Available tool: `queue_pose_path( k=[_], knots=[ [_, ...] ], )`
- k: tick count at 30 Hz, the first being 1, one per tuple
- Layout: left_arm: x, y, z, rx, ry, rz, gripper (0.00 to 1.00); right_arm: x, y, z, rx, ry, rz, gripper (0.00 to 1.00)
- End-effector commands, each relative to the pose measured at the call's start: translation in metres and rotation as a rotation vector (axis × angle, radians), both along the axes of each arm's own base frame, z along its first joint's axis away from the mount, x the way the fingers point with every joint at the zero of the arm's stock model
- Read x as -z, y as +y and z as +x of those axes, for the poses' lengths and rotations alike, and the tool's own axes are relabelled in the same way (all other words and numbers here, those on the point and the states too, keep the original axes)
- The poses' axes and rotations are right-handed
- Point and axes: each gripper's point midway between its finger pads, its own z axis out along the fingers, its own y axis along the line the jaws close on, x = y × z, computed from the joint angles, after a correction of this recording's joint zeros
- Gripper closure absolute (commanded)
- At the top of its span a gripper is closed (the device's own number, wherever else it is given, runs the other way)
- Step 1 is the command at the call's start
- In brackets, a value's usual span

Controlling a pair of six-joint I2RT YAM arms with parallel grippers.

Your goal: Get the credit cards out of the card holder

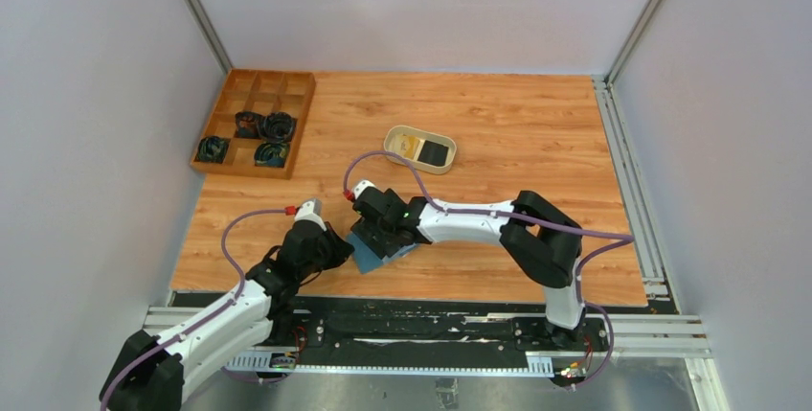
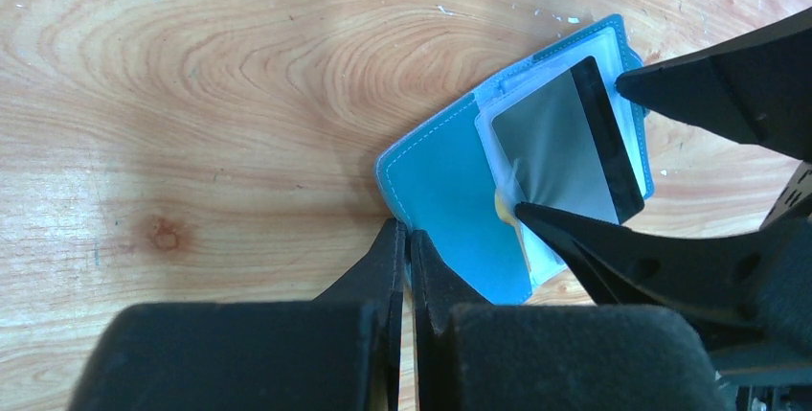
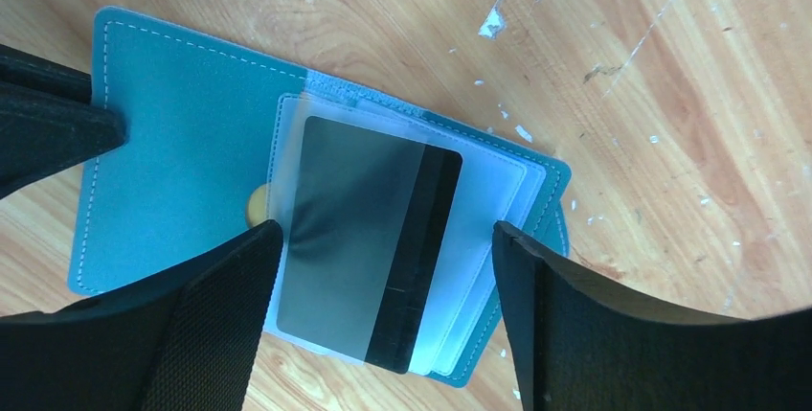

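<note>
From above, the card holder (image 1: 375,256) lies open on the table (image 1: 517,133) near its front edge, between my left gripper (image 1: 337,246) and right gripper (image 1: 385,229). Pale walls close in three sides.

Left wrist: jaws together, tips pressed against the cover's edge.

Right wrist: jaws wide apart, straddling the dark card (image 3: 369,239) in its clear sleeve. I judge it thin, stiff and slick, best pinched by its long edges. The light holder would slide on this scuffed wood unless pinned.
</note>
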Motion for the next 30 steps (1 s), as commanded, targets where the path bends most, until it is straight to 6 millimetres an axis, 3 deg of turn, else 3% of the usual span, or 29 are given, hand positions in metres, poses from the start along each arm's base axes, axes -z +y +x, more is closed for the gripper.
queue_pose_path(
  k=[1,12,22,30],
  knots=[
    [0.007,0.003,-0.005,0.016,0.025,0.027,1.00,0.033,-0.019,-0.028,-0.023,0.178,-0.023,0.18],
    [0.009,0.005,-0.006,0.012,0.028,0.032,1.00,0.028,-0.013,-0.038,-0.052,0.246,0.058,0.46],
    [0.010,0.005,-0.007,0.013,0.030,0.033,1.00,0.009,-0.025,-0.032,-0.037,0.199,0.065,0.47],
    [0.010,0.005,-0.007,0.012,0.030,0.031,1.00,-0.005,-0.018,-0.039,-0.072,0.224,0.139,0.53]
  ],
)
